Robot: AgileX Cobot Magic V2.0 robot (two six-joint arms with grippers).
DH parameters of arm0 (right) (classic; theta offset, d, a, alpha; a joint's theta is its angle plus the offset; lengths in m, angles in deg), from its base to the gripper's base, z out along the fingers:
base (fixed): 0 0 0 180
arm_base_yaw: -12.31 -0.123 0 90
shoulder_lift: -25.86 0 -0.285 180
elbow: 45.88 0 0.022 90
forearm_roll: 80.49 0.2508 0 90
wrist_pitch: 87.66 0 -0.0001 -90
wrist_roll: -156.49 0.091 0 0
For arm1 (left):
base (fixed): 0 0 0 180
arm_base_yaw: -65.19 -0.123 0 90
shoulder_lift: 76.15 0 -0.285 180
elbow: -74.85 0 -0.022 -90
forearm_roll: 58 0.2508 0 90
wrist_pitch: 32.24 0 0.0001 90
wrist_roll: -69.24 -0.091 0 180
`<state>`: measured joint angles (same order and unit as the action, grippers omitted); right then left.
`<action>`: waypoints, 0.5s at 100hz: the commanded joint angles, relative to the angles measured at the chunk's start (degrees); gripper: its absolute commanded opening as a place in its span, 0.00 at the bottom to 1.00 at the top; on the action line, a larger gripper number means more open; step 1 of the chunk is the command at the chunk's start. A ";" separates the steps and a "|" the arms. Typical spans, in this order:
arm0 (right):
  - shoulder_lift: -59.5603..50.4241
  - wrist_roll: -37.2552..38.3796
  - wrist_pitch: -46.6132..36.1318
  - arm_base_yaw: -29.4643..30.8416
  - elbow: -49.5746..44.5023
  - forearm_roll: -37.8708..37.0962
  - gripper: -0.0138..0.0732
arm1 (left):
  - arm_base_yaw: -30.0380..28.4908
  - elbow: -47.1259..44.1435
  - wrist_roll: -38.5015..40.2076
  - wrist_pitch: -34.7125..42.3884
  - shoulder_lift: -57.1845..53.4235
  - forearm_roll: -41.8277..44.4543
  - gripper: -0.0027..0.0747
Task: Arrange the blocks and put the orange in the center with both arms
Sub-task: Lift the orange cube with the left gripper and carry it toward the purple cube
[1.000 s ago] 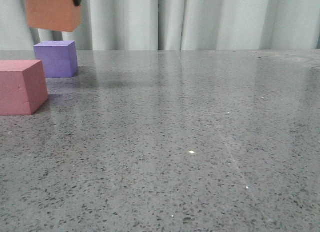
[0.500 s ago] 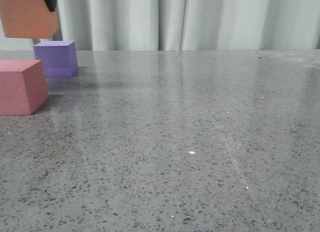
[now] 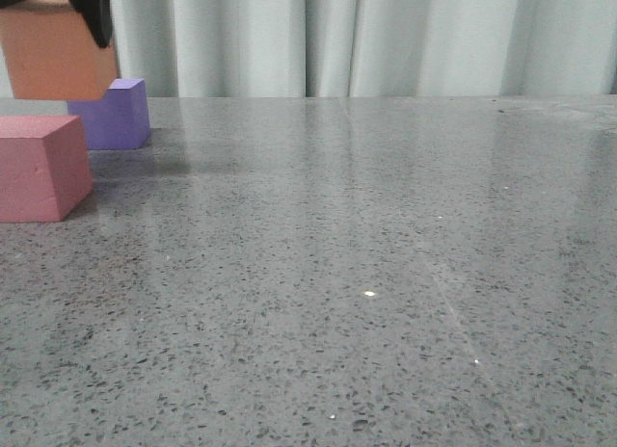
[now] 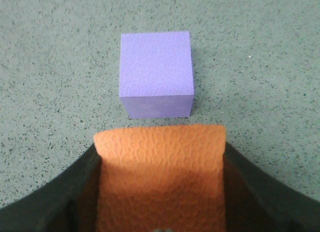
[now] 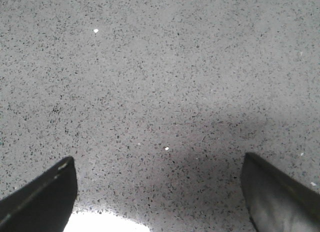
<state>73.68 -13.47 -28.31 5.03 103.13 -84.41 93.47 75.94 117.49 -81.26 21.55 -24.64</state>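
Note:
My left gripper (image 4: 160,157) is shut on the orange cube (image 4: 160,177), which fills the space between its dark fingers (image 4: 75,192). In the front view the orange cube (image 3: 56,50) hangs in the air at the far left, with a dark finger (image 3: 93,13) on its right side, in front of the purple cube (image 3: 120,115). The purple cube (image 4: 156,74) sits on the table just beyond the held cube. The pink-red cube (image 3: 40,168) stands on the table at the left edge, nearer the camera. My right gripper (image 5: 159,164) is open and empty over bare table.
The grey speckled table (image 3: 366,274) stretches to the right of the cubes. A pale curtain (image 3: 366,38) hangs behind the table's far edge. A bright white patch (image 5: 105,224) lies under the right gripper.
The orange cube in my left gripper has moved left and then come down lower, and now overlaps the top of the purple cube in the front view. The two cubes on the table have not moved.

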 commanded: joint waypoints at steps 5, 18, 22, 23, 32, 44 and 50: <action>-0.21 -0.57 -3.16 -0.07 1.31 -0.23 0.91 | -1.25 0.91 1.39 3.99 -2.64 1.19 0.16; -0.21 -0.57 -3.21 -0.07 1.31 -0.23 0.91 | -1.44 0.91 1.39 4.82 -2.64 0.86 0.16; -0.21 -0.57 -3.21 -0.07 1.31 -0.23 0.91 | -1.44 0.91 1.39 5.04 -2.52 0.71 0.16; -0.21 -0.57 -3.21 -0.07 1.31 -0.23 0.91 | -1.44 0.91 1.39 5.02 -2.41 0.50 0.16; -0.21 -0.57 -3.21 -0.07 1.31 -0.23 0.91 | -1.44 0.88 1.29 5.06 -1.86 0.55 0.16; -0.21 -0.57 -3.21 -0.07 1.31 -0.23 0.91 | -1.44 0.65 1.29 5.15 -1.22 0.47 0.16; -0.21 -0.57 -3.21 -0.07 1.31 -0.23 0.91 | -1.44 0.55 1.29 5.15 -0.91 0.47 0.16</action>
<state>73.68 -13.47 -28.31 5.03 103.13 -84.41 92.22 75.15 118.30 -78.52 22.38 -25.42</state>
